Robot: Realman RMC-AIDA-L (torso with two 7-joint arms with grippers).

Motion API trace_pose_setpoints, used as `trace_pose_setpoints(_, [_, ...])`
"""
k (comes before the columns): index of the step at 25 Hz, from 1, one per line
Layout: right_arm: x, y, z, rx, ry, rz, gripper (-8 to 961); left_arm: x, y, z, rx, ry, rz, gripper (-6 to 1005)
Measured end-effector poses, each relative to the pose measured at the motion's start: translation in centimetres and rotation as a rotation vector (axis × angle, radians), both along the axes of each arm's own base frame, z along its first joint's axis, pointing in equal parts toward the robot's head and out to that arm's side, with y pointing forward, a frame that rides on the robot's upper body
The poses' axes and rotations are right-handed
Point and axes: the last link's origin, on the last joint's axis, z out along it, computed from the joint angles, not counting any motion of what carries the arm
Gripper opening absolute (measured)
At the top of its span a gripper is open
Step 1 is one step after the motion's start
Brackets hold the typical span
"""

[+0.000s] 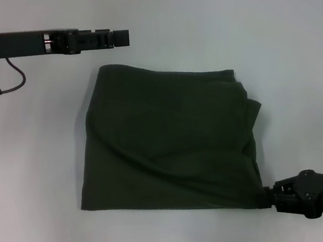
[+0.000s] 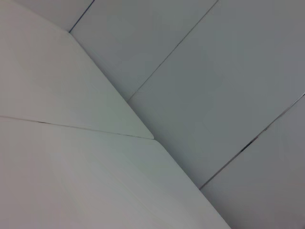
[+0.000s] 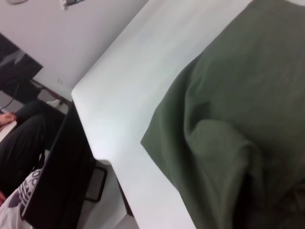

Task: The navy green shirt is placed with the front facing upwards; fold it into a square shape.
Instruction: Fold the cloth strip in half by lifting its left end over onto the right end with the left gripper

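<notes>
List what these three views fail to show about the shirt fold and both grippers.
- Shirt print and collar: hidden, folded inside, plain side out in the head view.
- Right gripper fingertips: buried in the shirt's corner.
- Left gripper: seen side-on over the table; the left wrist view shows only white panels.

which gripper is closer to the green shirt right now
Right. The right gripper touches the navy green shirt at its near right corner; the left gripper hovers apart, beyond its far left corner.
</notes>
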Motion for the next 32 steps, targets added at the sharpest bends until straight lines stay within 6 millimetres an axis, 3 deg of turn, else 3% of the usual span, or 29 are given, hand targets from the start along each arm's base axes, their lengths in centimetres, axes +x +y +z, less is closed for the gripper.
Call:
trace_pose_setpoints(7, [0.6,-0.1,1.2,0.029,0.014,-0.036,215,0.2,0.1,-0.1,-0.005,0.002,-0.006,826])
trace_pose_setpoints(12, [0.8,0.2,3.0,0.081,0.044,-0.068,476,0.2,0.1,-0.1,-0.005,0.004,-0.009,826])
trace_pose_setpoints(18, [1.6,1.9,5.1,0.239,0.064,-0.164,617,0.2,0.1,-0.1,0.003,0.010,-0.023,827])
trace_pose_setpoints(23, [1.3,3.9,4.8,0.319,0.072,-0.225,610,0.2,0.1,-0.3,0.005,0.012,-0.037,827])
trace_pose_setpoints(32, [-0.2,6.5,1.8,0.321,0.068,-0.271,611,0.3,0.2,-0.3,0.014,0.025,-0.059,826])
